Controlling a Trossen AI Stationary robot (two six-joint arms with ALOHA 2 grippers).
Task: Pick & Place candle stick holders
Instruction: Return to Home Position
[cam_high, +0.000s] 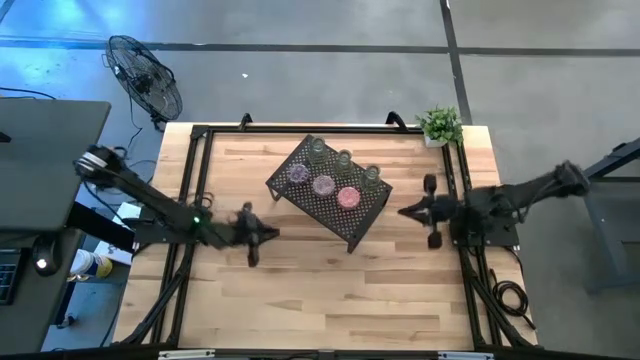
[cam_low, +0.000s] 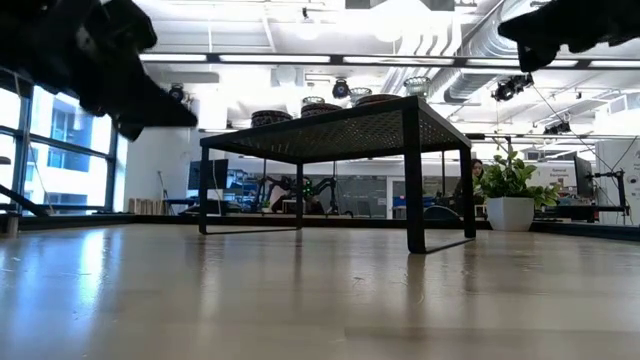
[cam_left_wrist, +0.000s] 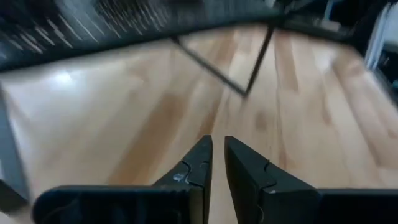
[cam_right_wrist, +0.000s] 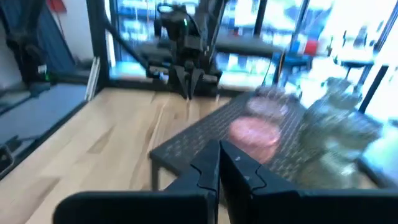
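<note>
Two dark robot arms seen from above, reaching toward each other from opposite sides. The left arm (cam_high: 150, 200) runs at a slant from its base at the far left, elbow bent, and ends in the left gripper (cam_high: 270, 234), which points to the right. The right arm (cam_high: 520, 195) comes in from the right edge, and the right gripper (cam_high: 405, 211) points left. In the left wrist view, the left gripper's fingers (cam_left_wrist: 199, 162) lie nearly together, only a thin slit between them, and empty. In the right wrist view, the right gripper's fingers (cam_right_wrist: 208, 163) are pressed together, holding nothing. From the low camera both arms hang as dark shapes in the upper corners.
</note>
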